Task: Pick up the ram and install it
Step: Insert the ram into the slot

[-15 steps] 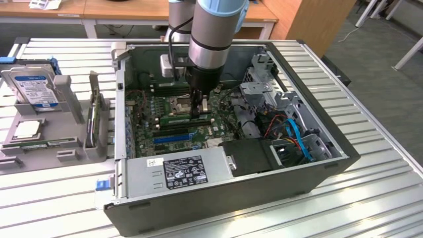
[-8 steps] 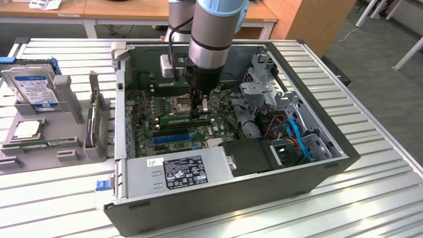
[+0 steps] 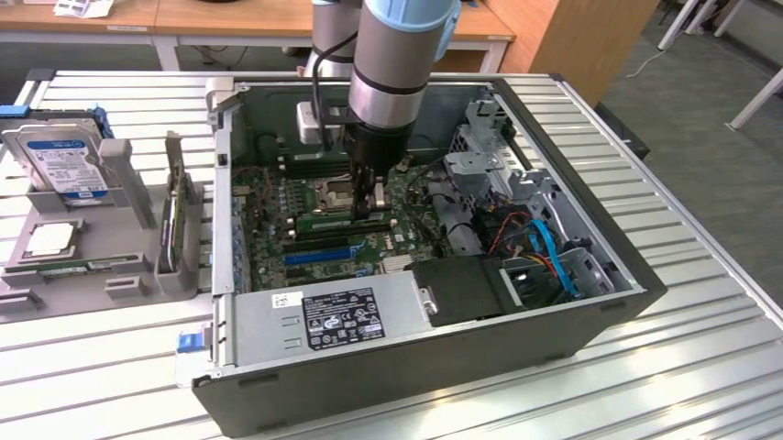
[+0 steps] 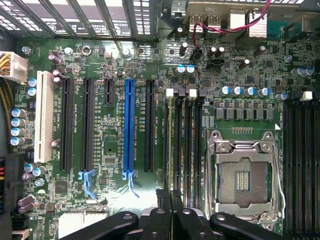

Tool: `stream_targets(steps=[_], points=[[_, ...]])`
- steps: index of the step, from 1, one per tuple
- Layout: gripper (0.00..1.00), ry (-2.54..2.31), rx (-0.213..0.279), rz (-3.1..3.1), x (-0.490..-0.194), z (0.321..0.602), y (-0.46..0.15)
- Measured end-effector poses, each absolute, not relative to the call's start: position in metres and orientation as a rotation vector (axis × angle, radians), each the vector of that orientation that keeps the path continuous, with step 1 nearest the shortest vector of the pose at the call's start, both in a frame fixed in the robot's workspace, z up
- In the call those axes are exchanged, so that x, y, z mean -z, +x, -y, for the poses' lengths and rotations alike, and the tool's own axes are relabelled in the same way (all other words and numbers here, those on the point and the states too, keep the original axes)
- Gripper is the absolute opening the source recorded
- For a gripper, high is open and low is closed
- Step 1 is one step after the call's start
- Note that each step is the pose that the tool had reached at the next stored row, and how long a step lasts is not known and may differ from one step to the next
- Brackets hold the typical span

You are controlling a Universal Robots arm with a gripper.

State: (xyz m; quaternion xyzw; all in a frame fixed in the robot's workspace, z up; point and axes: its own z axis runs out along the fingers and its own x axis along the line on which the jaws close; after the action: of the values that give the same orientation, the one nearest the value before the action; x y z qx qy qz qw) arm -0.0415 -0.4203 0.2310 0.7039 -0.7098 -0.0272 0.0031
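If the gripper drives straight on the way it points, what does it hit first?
Probably the black memory slots on the green motherboard, next to the silver CPU socket; the gripper points down at them. How far above it sits is unclear.

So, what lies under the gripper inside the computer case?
The green motherboard, with black memory slots beside the empty processor socket. The shut gripper covers one end of those slots, so whether it holds anything cannot be seen.

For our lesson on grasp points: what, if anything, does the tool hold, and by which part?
The tool stands shut over the middle of the ram, at its top edge; whether it truly grips it cannot be told.
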Motion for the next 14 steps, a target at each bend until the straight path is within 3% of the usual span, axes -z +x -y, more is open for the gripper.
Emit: stream_targets(steps=[14], points=[[0.12, 2.207, 0.085, 2.225, -0.229, 0.4204, -0.0415]])
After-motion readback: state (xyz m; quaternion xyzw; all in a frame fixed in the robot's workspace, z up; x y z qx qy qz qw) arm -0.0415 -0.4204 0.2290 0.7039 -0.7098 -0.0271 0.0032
